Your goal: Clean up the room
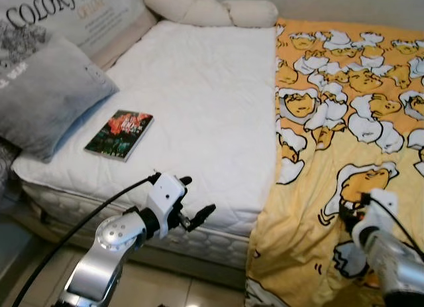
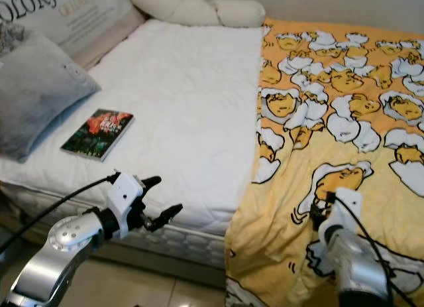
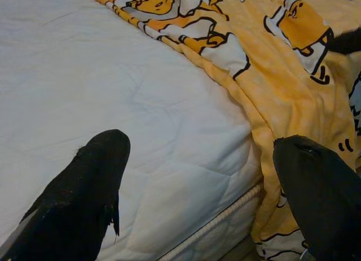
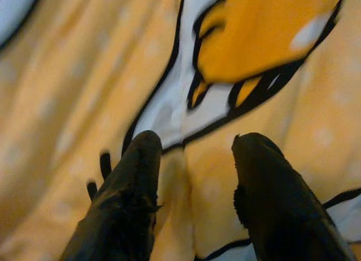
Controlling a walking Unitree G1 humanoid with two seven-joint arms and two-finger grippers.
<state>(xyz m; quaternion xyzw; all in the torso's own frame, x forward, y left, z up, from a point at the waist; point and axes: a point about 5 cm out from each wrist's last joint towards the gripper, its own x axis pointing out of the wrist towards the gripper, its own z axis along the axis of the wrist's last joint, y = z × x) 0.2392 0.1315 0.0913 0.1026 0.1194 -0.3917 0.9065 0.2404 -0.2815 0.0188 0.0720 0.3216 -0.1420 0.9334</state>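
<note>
Soft, light yellow blanket [image 1: 344, 121] should bunch easily; right gripper [image 4: 194, 159], fingers parted and empty, hovers over its draped fold, a fair pinch spot

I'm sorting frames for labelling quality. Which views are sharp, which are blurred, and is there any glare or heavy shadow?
Left and right eye views: slightly blurred, evenly lit, the book title nearly readable, soft shade under the grey pillow. Left wrist view: crisp on the white mattress and yellow blanket. Right wrist view: clearly blurred, the blanket print smeared, the right gripper fingers soft-edged. No glare.
</note>
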